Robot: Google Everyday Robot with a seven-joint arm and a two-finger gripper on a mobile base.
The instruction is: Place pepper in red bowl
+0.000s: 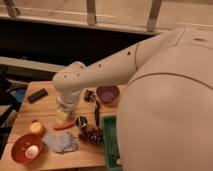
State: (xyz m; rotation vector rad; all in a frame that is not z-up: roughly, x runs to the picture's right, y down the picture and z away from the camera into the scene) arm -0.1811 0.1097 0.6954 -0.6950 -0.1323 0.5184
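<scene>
Slim, tapered red-orange pepper (64, 126) lies flat on the wooden table (30, 112), at two o'clock from the round red bowl (17, 148). The gripper (63, 116) hangs well above it, jaws spread wide, holding nothing, fingertips hard to make out. The green rectangular tray (110, 145) is half hidden behind the white robot body (165, 110).

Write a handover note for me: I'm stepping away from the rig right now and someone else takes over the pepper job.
Gripper: jaws open, holding nothing, well above the table, just behind the pepper.
Pepper: lying on the table between the yellow fruit and a small can.
Red bowl: front left corner, with a pale round thing in it and no pepper.
Done: arm brought toward the pepper.
Left: grasp it, carry it to the red bowl, release.
</scene>
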